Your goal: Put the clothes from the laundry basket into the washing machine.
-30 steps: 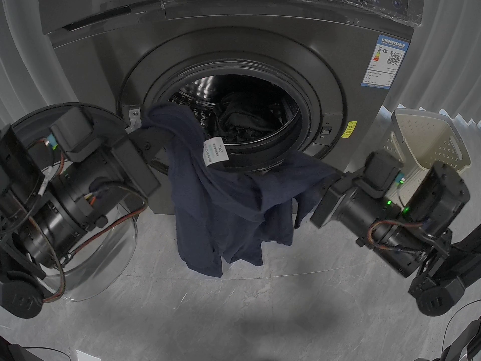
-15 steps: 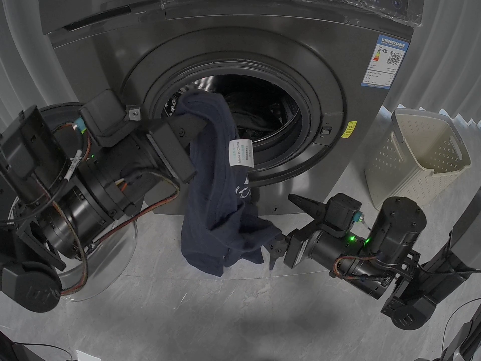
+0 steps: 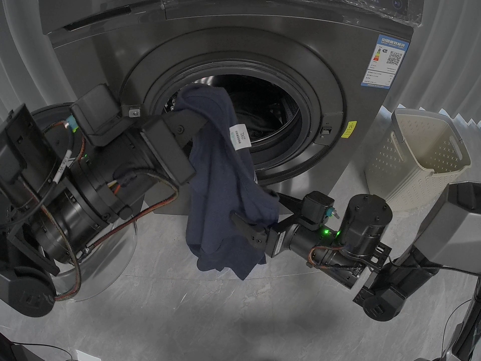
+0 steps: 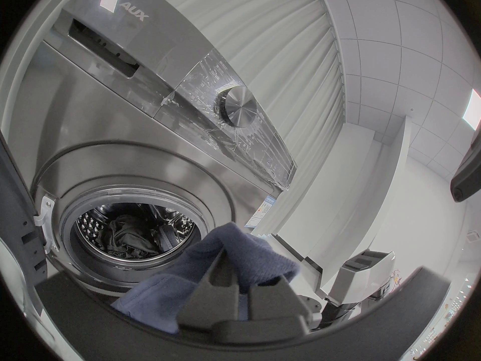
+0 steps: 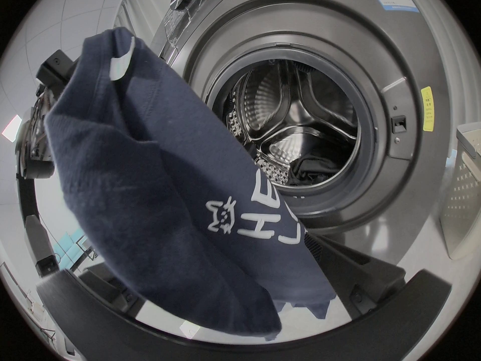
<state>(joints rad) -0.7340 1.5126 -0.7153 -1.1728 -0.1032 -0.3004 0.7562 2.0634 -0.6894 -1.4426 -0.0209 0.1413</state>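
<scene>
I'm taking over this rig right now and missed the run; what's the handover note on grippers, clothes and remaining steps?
Left gripper: shut on the navy shirt, held at the washing machine door opening.
Right gripper: open, straddling the shirt's hanging lower fold.
Done: dark clothes lie inside the machine.
To do: push the whole shirt in and release; then check the laundry basket, on the floor at the machine's right.

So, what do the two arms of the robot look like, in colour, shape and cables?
Both are black, built of thick cylindrical segments with angular wedge-shaped jaws. The left arm carries a looping reddish-brown cable and a black one with a white label. The right arm has green lights and a reddish cable.
</scene>
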